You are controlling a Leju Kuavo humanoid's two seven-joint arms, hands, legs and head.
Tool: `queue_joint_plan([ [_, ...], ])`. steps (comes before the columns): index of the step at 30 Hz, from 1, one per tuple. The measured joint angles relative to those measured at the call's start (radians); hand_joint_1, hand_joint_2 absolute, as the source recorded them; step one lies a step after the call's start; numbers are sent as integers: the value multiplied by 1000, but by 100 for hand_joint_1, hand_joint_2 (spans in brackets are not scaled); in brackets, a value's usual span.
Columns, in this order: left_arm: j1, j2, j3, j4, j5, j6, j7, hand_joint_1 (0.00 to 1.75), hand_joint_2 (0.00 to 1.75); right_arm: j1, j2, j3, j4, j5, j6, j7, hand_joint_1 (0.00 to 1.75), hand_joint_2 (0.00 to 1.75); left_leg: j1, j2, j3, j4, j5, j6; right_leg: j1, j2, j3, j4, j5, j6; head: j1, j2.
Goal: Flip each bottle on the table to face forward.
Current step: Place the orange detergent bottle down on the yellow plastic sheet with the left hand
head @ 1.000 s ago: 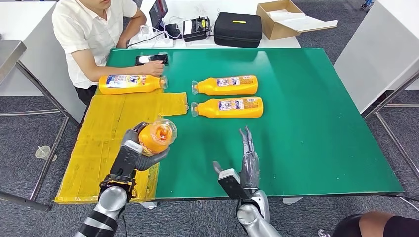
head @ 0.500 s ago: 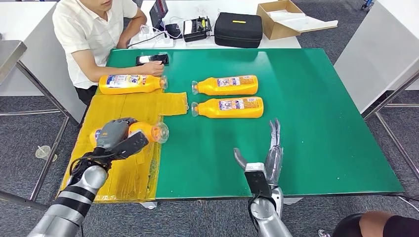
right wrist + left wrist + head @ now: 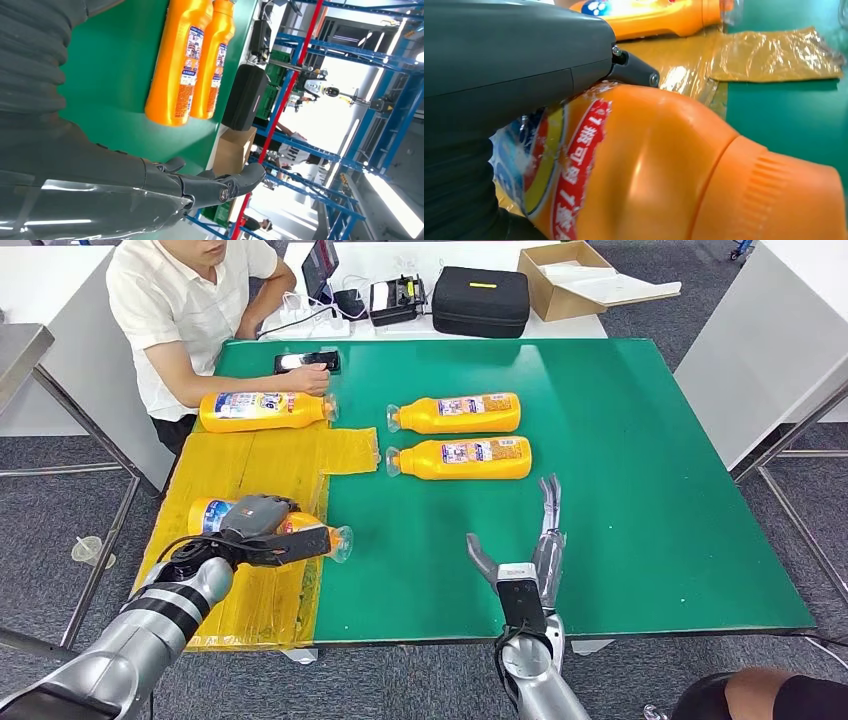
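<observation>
Several orange bottles lie on their sides. My left hand grips one bottle lying on the yellow taped patch near the table's front left, its clear cap toward the green. In the left wrist view that bottle sits close, under my fingers. Two bottles lie side by side mid-table, also in the right wrist view. Another bottle lies at the back left. My right hand hovers open over the green mat, fingers straight.
A person sits at the back left with a hand beside a phone. A black case, a cardboard box and electronics stand on the white table behind. The green table's right half is bare.
My left hand has lowered the bottle from upright in the air to lying flat on the yellow patch. My right hand moved right, then held.
</observation>
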Motion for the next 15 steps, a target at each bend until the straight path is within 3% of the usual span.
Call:
queue_joint_plan([
  [8,-20,-8,-7,61,-1,-31,16,0,175,-2,-6,13,0,-21,1,0,0,175,0,-1,2,0,0,0,0,0,3,0,0,0,0,0],
  [15,-72,-4,-19,109,20,-190,28,0,175,-9,-6,19,1,-37,6,0,0,175,0,-2,5,0,0,0,0,0,6,0,0,0,0,0],
])
